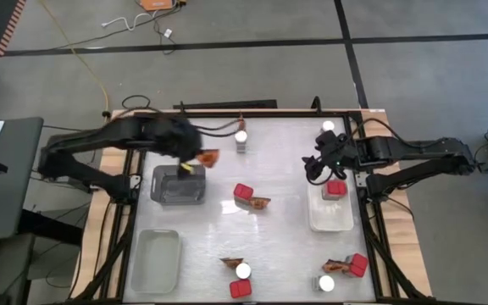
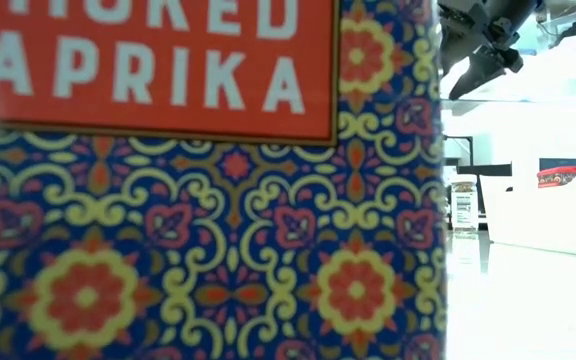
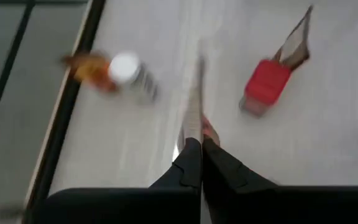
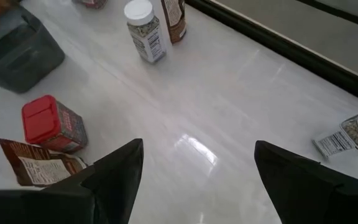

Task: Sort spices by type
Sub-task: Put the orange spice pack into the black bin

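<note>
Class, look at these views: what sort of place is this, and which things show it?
Probably a robotics lab or workshop, not a kitchen. Two dark arms are mounted on a framed white table, cables trail across a grey floor marked with black tape, and trays sit among scattered spices.

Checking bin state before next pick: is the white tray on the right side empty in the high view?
No. The white tray already holds a red spice box at its far end, right below the open right gripper.

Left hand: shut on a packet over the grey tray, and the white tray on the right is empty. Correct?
Not quite. The white tray isn't empty: the high view shows a red box in it. The rest stands: the left hand is shut on a packet above the grey tray.
</note>
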Controlling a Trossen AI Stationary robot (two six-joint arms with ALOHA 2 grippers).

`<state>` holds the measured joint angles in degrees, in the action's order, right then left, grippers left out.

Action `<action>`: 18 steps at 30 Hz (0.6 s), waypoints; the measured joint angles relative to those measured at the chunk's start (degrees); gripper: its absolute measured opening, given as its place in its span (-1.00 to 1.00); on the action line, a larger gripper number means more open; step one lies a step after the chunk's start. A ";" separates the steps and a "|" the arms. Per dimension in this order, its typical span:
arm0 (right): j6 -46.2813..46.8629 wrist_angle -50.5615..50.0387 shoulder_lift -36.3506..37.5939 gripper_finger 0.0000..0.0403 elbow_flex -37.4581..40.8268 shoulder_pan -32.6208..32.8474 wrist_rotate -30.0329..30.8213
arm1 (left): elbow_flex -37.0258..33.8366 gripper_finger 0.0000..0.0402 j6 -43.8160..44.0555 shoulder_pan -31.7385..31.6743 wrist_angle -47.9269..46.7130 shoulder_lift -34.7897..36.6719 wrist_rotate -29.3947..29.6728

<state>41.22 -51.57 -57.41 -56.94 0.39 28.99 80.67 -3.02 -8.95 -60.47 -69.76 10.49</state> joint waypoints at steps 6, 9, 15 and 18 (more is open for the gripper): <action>-1.19 1.47 0.00 0.65 -0.01 -0.58 0.01 | -9.92 -1.00 10.36 1.28 -5.72 11.11 1.81; -1.19 1.44 0.00 0.65 -0.01 -0.56 0.02 | -17.14 -1.00 15.20 2.47 -5.00 18.09 2.86; -1.17 1.96 0.00 0.65 0.01 -0.56 0.02 | -29.46 -1.00 19.41 3.21 -3.87 29.53 4.34; -1.21 4.35 0.00 0.65 0.01 -0.56 0.04 | -34.19 -1.00 20.34 3.21 -4.06 33.25 4.36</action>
<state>40.01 -47.21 -57.41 -56.93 -0.16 29.04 46.48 17.32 -5.74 -64.53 -36.51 14.85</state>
